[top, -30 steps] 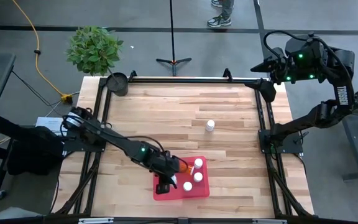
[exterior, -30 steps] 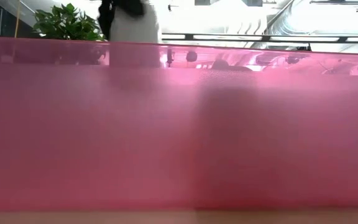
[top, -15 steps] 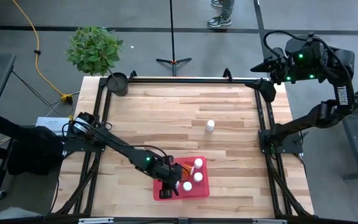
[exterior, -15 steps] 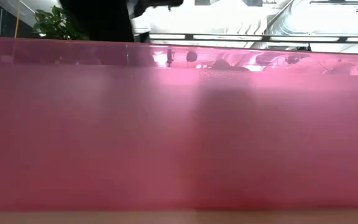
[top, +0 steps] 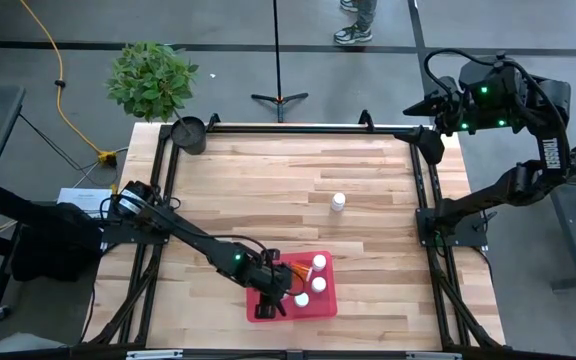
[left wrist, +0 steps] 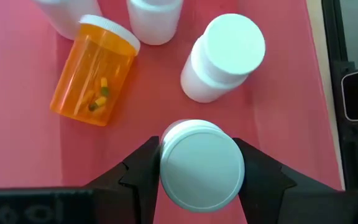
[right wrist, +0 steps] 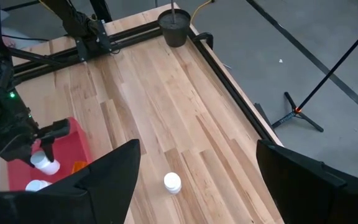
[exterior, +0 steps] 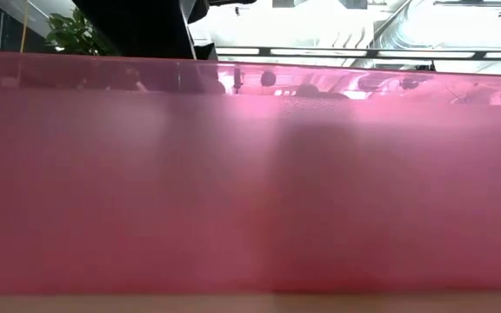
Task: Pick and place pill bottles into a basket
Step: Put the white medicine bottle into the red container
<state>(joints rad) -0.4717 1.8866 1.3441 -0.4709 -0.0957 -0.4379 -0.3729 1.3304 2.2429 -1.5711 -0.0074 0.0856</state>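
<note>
Six pill bottles are showing in all. Five are sitting in the red basket [top: 320, 301] at the lower centre of the high view; the sixth, a lone white bottle [top: 338, 201], is standing upright on the bare wood near the middle of the frame, well apart from the basket.

In the left wrist view, the left gripper [left wrist: 202, 171] is clamping a white bottle [left wrist: 201, 163] between its two dark fingers, one pressing on each side of the smooth round cap, at the bottom centre of the frame. Above it, on the flat, matte red floor, a second white bottle [left wrist: 224, 57] is standing at the upper right, two more white ones are showing partly at the top edge, and the translucent orange bottle [left wrist: 95, 73] is lying tilted at the upper left, with small capsules showing through its wall and a white cap on top.

The right gripper [right wrist: 194, 168] is hanging wide open at the upper right of the high view, beyond the table's far right corner.

The table [top: 268, 180] is a pale plank surface inside a black metal frame. The low view is being filled almost wholly by the basket's blurred pink wall.
</note>
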